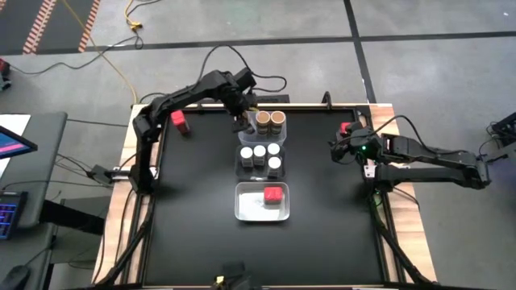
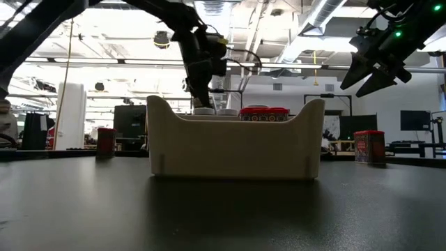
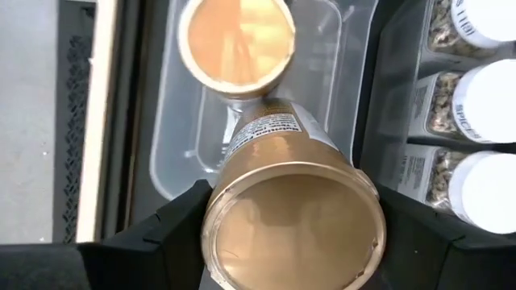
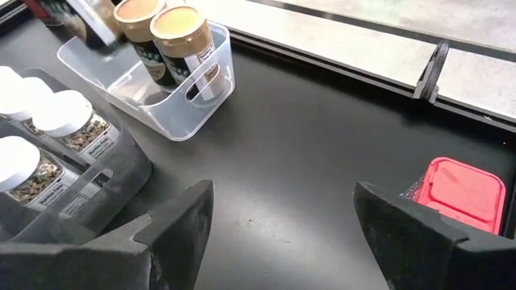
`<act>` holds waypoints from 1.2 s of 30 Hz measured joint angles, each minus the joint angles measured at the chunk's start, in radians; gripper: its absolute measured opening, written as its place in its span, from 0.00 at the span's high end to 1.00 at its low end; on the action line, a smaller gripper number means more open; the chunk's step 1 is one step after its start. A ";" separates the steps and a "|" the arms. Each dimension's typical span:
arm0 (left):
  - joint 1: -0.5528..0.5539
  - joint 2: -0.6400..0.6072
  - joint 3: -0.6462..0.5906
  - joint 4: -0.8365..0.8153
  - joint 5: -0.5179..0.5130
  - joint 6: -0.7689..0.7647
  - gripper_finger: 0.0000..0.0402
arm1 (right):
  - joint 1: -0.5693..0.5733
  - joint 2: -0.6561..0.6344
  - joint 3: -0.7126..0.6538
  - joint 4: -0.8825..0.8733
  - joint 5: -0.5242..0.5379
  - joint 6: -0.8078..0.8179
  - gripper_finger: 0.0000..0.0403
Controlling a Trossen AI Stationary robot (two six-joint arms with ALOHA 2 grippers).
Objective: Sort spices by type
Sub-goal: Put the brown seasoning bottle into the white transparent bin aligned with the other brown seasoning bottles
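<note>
My left gripper (image 1: 240,122) hangs over the left end of the far clear bin (image 1: 284,129), shut on a tan-topped spice jar (image 3: 292,225). Two more tan-topped jars (image 1: 271,119) stand in that bin. The middle bin (image 1: 241,158) holds several white-topped jars (image 1: 260,155). The near bin (image 1: 246,211) holds two red-topped jars (image 1: 274,195). One red jar (image 1: 179,121) stands on the table's far left. Another red jar (image 4: 461,189) stands at the far right, just beyond my right gripper (image 4: 282,217), which is open and holds nothing. My left gripper pinches the tan-topped jar between its two fingers (image 3: 161,238), one on each side of the jar just under its lid (image 3: 242,193). The fingers come steeply from above. The jar tilts, its base (image 3: 266,121) toward the bin's floor; whether it touches there does not show.
The three bins stand in a column down the middle of the black table (image 1: 193,201), with bare table on both sides. A raised wooden rim (image 1: 125,153) frames the table. In the low view the near bin (image 2: 237,143) hides the bins behind it.
</note>
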 joint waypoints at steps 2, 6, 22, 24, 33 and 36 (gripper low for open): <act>-0.003 0.023 0.000 -0.002 -0.001 0.004 0.33 | 0.000 0.000 0.000 0.001 0.000 0.000 0.18; -0.003 0.065 0.000 -0.017 -0.009 0.003 0.33 | 0.000 0.000 0.000 0.000 0.000 0.001 0.18; 0.002 0.128 0.004 0.004 -0.068 0.068 0.29 | 0.000 0.000 0.000 0.000 0.000 0.026 0.18; 0.000 0.128 0.004 0.010 -0.069 0.067 0.28 | 0.000 0.000 0.000 0.000 0.000 0.026 0.18; -0.010 0.130 0.003 0.036 -0.116 -0.018 0.28 | 0.000 0.000 0.000 0.000 0.000 0.027 0.18; -0.011 0.130 0.003 0.036 -0.123 -0.013 0.27 | 0.000 0.000 0.000 0.000 0.000 0.027 0.18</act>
